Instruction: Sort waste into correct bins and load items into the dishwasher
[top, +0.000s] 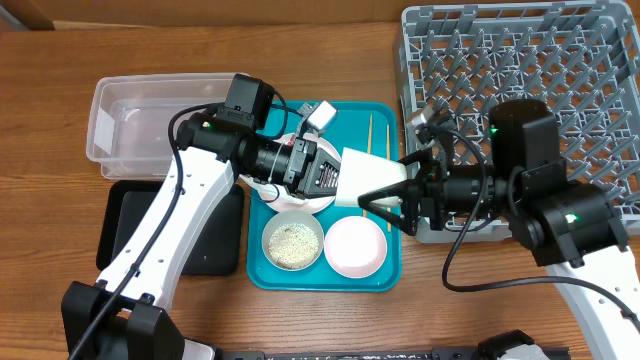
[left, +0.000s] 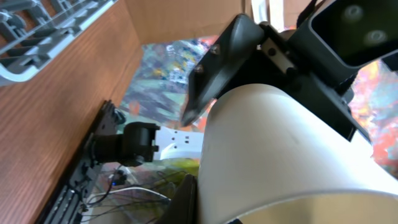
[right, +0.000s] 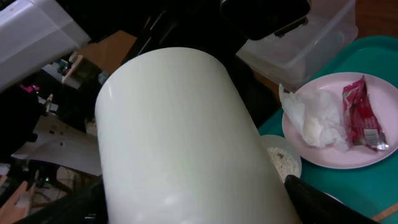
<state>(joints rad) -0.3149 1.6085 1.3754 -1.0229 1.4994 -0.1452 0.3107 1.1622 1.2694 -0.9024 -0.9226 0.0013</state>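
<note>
The left gripper's (top: 343, 180) jaws are shut at one end of a white cup, and the right gripper's (top: 388, 198) are open around the other, above the teal tray (top: 348, 118); clamping cannot be told. Rice (top: 292, 243) is held in the grey-white bowl (top: 270, 228), and the napkin (right: 311, 121) and red wrapper (right: 360, 112) are carried on the plate (right: 329, 158).

Nothing legible shows in any view. The red wrapper (right: 364, 115), at three o'clock in the right wrist view on the pink plate (right: 323, 158), bears pale print too blurred to read.

Left gripper (top: 335, 178), right gripper (top: 405, 192) facing; arms reaching inward.
</note>
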